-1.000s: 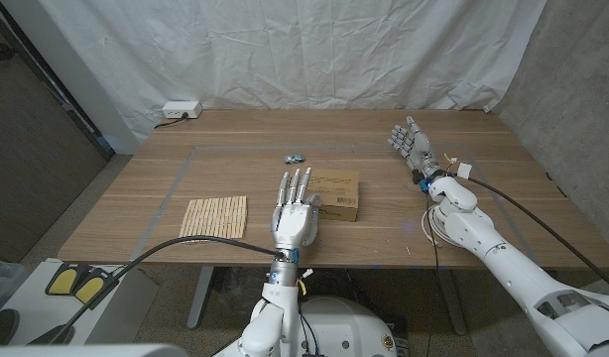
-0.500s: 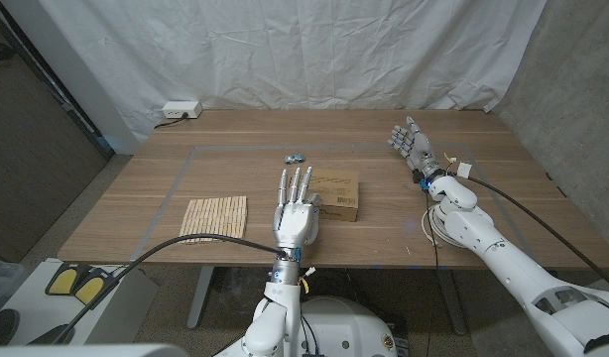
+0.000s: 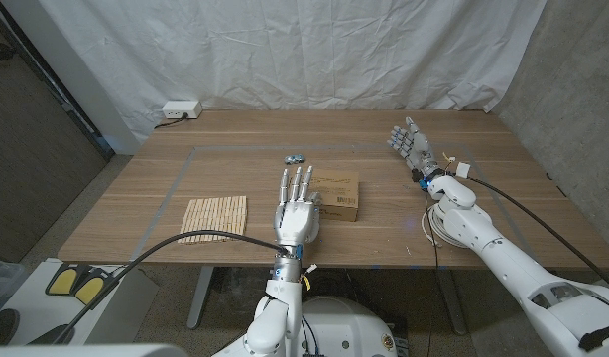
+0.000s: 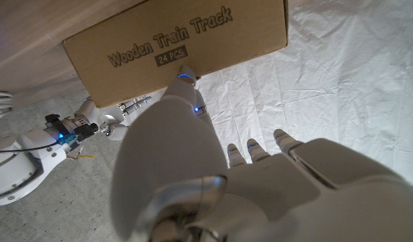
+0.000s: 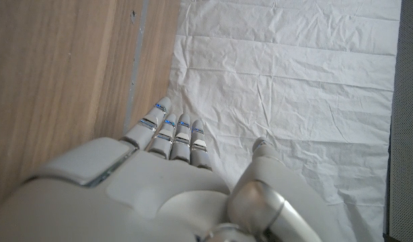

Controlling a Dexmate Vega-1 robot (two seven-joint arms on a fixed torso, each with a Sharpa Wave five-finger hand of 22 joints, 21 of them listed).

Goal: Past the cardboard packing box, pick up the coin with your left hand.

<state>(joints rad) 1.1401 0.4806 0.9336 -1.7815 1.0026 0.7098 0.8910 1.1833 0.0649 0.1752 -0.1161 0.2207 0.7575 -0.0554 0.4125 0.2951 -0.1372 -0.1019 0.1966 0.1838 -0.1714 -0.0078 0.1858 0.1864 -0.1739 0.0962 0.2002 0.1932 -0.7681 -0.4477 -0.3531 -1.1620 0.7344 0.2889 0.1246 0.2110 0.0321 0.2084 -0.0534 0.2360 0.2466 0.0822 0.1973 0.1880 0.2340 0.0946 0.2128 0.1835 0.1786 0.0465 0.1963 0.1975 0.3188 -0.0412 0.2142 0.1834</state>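
Observation:
A small silvery coin [image 3: 295,158] lies on the wooden table [image 3: 185,174], just beyond the far left corner of the cardboard packing box [image 3: 336,193]. My left hand [image 3: 296,206] is at the box's left side, near of the coin, fingers straight and apart, holding nothing. In the left wrist view that hand [image 4: 220,181] reaches toward the box [image 4: 179,40], printed "Wooden Train Track". My right hand [image 3: 411,146] is out at the right of the table, fingers spread, empty; the right wrist view shows it [image 5: 153,195] beside the table's edge.
A row of wooden clothespins [image 3: 213,217] lies left of my left hand. A white power strip [image 3: 181,109] sits at the table's far left corner. A white curtain [image 3: 314,50] hangs behind the table. My right hand [image 4: 119,109] also shows past the box in the left wrist view.

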